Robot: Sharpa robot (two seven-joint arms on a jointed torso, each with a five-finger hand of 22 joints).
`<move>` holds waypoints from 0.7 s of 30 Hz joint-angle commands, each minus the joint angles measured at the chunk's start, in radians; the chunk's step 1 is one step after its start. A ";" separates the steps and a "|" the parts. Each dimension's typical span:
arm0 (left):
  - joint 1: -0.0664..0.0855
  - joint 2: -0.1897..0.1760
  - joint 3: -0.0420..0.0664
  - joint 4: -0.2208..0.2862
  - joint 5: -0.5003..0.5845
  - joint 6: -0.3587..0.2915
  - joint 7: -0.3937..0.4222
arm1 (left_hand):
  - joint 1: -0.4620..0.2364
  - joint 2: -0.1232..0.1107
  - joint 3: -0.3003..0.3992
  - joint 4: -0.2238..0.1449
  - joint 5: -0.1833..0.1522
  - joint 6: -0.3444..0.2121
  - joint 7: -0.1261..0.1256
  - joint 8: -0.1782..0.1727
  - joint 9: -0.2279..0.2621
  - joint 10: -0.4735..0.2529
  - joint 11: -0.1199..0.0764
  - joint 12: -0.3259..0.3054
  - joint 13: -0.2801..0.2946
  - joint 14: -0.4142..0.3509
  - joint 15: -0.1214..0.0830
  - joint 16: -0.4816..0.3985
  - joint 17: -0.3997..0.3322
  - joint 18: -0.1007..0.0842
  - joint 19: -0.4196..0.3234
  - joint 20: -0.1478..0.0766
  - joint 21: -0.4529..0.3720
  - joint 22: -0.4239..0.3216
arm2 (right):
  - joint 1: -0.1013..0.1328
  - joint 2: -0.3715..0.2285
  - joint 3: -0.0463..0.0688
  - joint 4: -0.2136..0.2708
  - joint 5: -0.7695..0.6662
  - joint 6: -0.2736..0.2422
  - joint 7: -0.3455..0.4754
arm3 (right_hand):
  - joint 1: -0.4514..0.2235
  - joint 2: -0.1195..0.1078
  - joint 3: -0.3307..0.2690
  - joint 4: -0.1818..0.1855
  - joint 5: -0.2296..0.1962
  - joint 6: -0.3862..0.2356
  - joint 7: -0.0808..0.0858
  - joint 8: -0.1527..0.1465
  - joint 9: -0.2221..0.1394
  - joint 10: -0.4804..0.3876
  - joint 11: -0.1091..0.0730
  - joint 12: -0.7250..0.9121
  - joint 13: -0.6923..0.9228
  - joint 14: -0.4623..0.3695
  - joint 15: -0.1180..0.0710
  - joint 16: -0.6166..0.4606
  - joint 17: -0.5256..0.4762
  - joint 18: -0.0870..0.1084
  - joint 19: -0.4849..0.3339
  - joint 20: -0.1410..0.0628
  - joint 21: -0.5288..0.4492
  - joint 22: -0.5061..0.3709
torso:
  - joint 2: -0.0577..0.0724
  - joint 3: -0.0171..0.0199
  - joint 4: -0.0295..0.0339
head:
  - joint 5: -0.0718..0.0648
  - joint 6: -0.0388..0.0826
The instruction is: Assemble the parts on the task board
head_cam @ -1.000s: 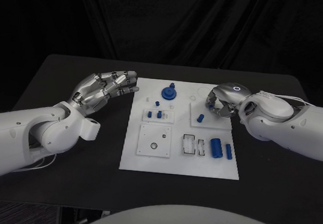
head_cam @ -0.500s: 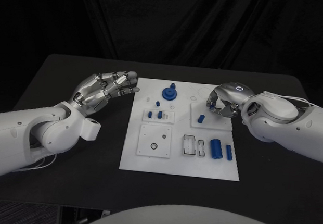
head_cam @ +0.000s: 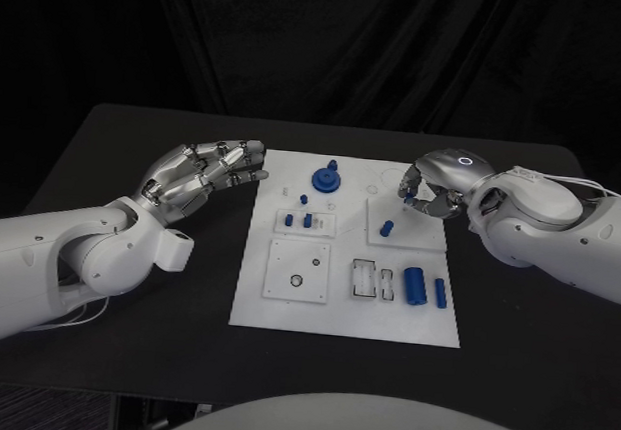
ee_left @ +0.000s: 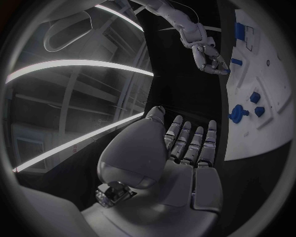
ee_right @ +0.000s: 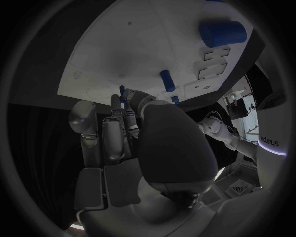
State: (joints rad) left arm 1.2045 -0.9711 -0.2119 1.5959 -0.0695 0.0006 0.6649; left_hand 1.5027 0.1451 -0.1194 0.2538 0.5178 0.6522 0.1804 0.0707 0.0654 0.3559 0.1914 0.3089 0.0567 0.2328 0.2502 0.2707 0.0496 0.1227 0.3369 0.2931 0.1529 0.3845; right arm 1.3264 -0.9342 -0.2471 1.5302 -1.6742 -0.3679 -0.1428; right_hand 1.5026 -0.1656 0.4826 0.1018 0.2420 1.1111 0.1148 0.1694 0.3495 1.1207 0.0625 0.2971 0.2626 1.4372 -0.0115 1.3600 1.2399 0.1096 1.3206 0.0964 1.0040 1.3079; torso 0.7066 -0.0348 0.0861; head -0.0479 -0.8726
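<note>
The white task board (head_cam: 346, 313) lies mid-table. A round blue part with a knob (head_cam: 325, 181) stands near its far edge, with small blue pegs (head_cam: 299, 219) in a raised plate on its near side. A blue peg (head_cam: 387, 227) (ee_right: 167, 80) stands in the right plate. A blue cylinder (head_cam: 415, 283) (ee_right: 222, 33) and a thin blue bar (head_cam: 439, 292) lie nearer me. My right hand (head_cam: 429, 192) (ee_left: 208, 58) hovers curled over the board's far right corner; a speck of blue shows by its fingertips (ee_right: 121, 94), held or not I cannot tell. My left hand (head_cam: 206, 172) (ee_left: 185, 148) holds nothing, its fingers spread beside the far left corner.
The black table (head_cam: 144, 322) extends on both sides of the board. A square plate with a small hole (head_cam: 299, 274) and slotted recesses (head_cam: 371, 278) sit on the board's near half. My left forearm (head_cam: 90, 258) lies over the table's left side.
My right hand has drifted a little toward the board's far edge, still curled. The left hand and the parts have not moved.
</note>
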 commanded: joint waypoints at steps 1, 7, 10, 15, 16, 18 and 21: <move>-0.003 0.002 0.001 0.000 -0.005 0.017 0.004 | 0.008 0.001 0.004 0.000 0.007 0.005 0.017 0.006 0.001 0.001 0.005 0.004 0.002 0.007 0.000 0.005 0.001 -0.013 0.008 -0.001 0.006 0.000 | 0.008 -0.006 0.001 0.013 -0.002 0.000 -0.033 | 0.000 0.006 -0.002 -0.005 -0.002 0.002 0.002 0.002 0.001 0.015 -0.008 0.000 0.001 0.000 -0.005 0.002 0.002 0.003 0.001 -0.006 0.004 0.116 | 0.002 0.0012 -0.0006 | 0.004 0.000; -0.009 0.002 0.001 -0.001 -0.005 0.017 0.001 | 0.008 0.001 0.004 0.000 0.007 0.006 0.019 0.006 0.001 0.003 0.007 0.006 0.002 0.007 -0.001 0.006 0.001 -0.014 0.009 -0.001 0.007 0.001 | 0.021 -0.022 0.001 0.063 -0.002 0.007 -0.043 | -0.001 0.006 -0.005 -0.005 -0.008 0.003 0.001 0.003 0.003 0.018 -0.009 0.000 0.001 0.002 -0.005 0.004 0.004 0.001 0.003 -0.006 0.009 0.117 | 0.002 0.0011 -0.0013 | 0.008 0.000; -0.011 0.002 0.001 -0.002 -0.005 0.017 0.000 | 0.008 0.002 0.005 0.001 0.007 0.006 0.020 0.006 0.001 0.003 0.008 0.006 0.002 0.007 -0.001 0.006 0.001 -0.014 0.010 -0.001 0.007 0.001 | 0.024 -0.029 0.001 0.100 -0.002 0.004 -0.045 | -0.001 0.006 -0.005 -0.005 -0.010 0.003 0.001 0.002 0.004 0.019 -0.009 -0.001 0.001 0.004 -0.005 0.007 0.008 0.001 0.005 -0.006 0.013 0.118 | 0.002 0.0014 -0.0009 | 0.010 0.000; -0.016 0.001 0.001 -0.001 -0.005 0.018 -0.002 | 0.008 0.002 0.005 0.001 0.007 0.007 0.021 0.006 0.001 0.003 0.009 0.007 0.002 0.008 -0.001 0.007 0.001 -0.014 0.009 -0.001 0.007 0.000 | 0.025 -0.031 0.001 0.172 -0.002 0.000 -0.047 | -0.001 0.005 -0.006 -0.005 -0.011 0.002 0.001 0.002 0.004 0.020 -0.010 -0.001 0.001 0.008 -0.006 0.012 0.015 -0.001 0.010 -0.006 0.022 0.121 | 0.002 0.0016 0.0000 | 0.015 0.000; -0.016 0.001 0.001 -0.001 -0.005 0.018 -0.002 | 0.008 0.002 0.005 0.001 0.007 0.007 0.021 0.006 0.001 0.003 0.009 0.007 0.002 0.008 -0.001 0.007 0.001 -0.014 0.009 -0.001 0.007 0.000 | 0.026 -0.031 0.001 0.181 -0.002 0.001 -0.047 | -0.001 0.005 -0.007 -0.005 -0.012 0.001 0.001 0.001 0.004 0.021 -0.010 -0.001 0.001 0.009 -0.006 0.013 0.017 -0.001 0.011 -0.007 0.024 0.121 | 0.002 0.0015 0.0002 | 0.016 0.000; -0.017 0.001 0.001 0.000 -0.005 0.017 -0.002 | 0.008 0.002 0.005 0.001 0.007 0.007 0.021 0.006 0.001 0.003 0.009 0.007 0.002 0.008 -0.001 0.007 0.001 -0.014 0.009 -0.001 0.007 0.000 | 0.026 -0.029 0.000 0.207 -0.002 0.002 -0.050 | -0.001 0.005 -0.007 -0.005 -0.013 0.000 0.001 0.000 0.004 0.021 -0.010 -0.001 0.001 0.010 -0.006 0.014 0.018 -0.001 0.011 -0.007 0.025 0.121 | 0.002 0.0016 0.0004 | 0.019 0.000; -0.018 0.001 0.001 0.000 -0.005 0.017 -0.003 | 0.008 0.002 0.005 0.001 0.007 0.007 0.021 0.006 0.001 0.003 0.009 0.007 0.002 0.008 -0.001 0.007 0.001 -0.014 0.009 -0.001 0.007 0.000 | 0.025 -0.021 0.000 0.237 -0.002 0.005 -0.054 | -0.002 0.005 -0.008 -0.005 -0.014 -0.001 0.001 -0.001 0.005 0.021 -0.010 -0.002 0.001 0.012 -0.007 0.017 0.022 -0.002 0.014 -0.007 0.028 0.122 | 0.002 0.0015 0.0004 | 0.022 0.000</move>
State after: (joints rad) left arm 1.1889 -0.9710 -0.2119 1.5945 -0.0696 0.0026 0.6547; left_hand 1.5027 0.1451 -0.1194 0.2538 0.5220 0.6522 0.1804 0.0707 0.0652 0.3592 0.1947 0.3088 0.0576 0.2327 0.2502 0.2746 0.0494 0.1230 0.3404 0.2895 0.1568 0.3842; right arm 1.3498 -0.9571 -0.2476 1.7564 -1.6737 -0.3638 -0.1658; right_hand 1.5025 -0.1658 0.4799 0.0993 0.2345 1.1111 0.1148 0.1693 0.3533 1.1241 0.0659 0.2911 0.2620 1.4444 -0.0187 1.3714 1.2609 0.1096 1.3277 0.0894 1.0290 1.3079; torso 0.7085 -0.0332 0.0859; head -0.0280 -0.8726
